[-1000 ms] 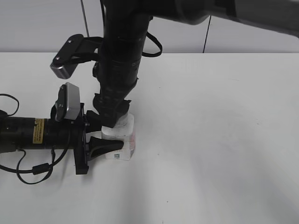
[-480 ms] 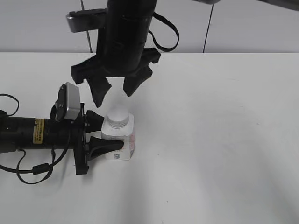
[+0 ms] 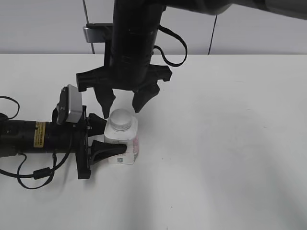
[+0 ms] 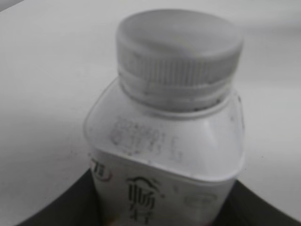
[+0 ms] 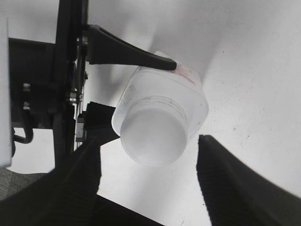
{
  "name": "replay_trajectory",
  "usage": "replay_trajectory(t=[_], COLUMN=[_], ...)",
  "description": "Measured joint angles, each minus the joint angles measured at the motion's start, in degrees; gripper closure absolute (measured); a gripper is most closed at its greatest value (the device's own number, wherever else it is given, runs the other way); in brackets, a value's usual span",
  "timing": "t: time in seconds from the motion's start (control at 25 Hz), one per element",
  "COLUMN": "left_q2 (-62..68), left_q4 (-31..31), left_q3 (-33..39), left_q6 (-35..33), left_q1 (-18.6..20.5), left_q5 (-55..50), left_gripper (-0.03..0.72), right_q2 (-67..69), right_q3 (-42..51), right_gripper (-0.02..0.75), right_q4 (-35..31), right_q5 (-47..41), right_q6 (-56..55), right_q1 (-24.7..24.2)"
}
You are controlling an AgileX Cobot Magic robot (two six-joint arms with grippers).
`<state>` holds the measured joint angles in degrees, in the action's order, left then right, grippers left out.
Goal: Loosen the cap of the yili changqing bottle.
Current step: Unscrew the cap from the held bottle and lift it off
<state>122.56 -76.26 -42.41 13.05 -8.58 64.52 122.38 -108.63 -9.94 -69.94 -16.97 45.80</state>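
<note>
Standing: bottle upright on the white tabletop, cap on its neck.
Left hand: reaching in from the left, fingers clamped on the bottle's body.
Right hand: pointing down just above the cap, fingers spread wide to either side, clear of it.
Cap: ribbed rim, flat top, seated on the neck.

Count on table: one bottle, carrying one cap. Two grippers in view: left gripper and right gripper, one per arm. Two wrist cameras visible, one grey unit on the left arm, one on the right arm.
</note>
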Motion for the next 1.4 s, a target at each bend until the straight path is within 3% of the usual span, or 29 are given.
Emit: replay_trajectory(t=[0.48,0.8,1.0,1.12,1.4], left_q2=[0.00,0.00,0.00,0.00,0.00], left_q4=[0.00,0.00,0.00,0.00,-0.12], left_q3=[0.00,0.00,0.00,0.00,0.00], left_q6=[0.00,0.00,0.00,0.00,0.00], left_q1=[0.00,0.00,0.00,0.00,0.00], left_q5=[0.05,0.05,0.05,0.05,0.00], left_gripper=[0.329,0.330,0.330,0.330,0.330], right_q2=[2.16,2.78,2.78,2.78,2.78], right_q3=[0.00,0.00,0.00,0.00,0.00], right_gripper=[0.238,0.339,0.343,0.343,0.344], right_q4=[-0.01,-0.02,-0.02,-0.02,0.08], right_q5=[0.00,0.05,0.05,0.05,0.05], right_q6=[-0.86,-0.57,2.39,10.83,50.68], right_q1=[0.00,0.06,0.11,0.11,0.05])
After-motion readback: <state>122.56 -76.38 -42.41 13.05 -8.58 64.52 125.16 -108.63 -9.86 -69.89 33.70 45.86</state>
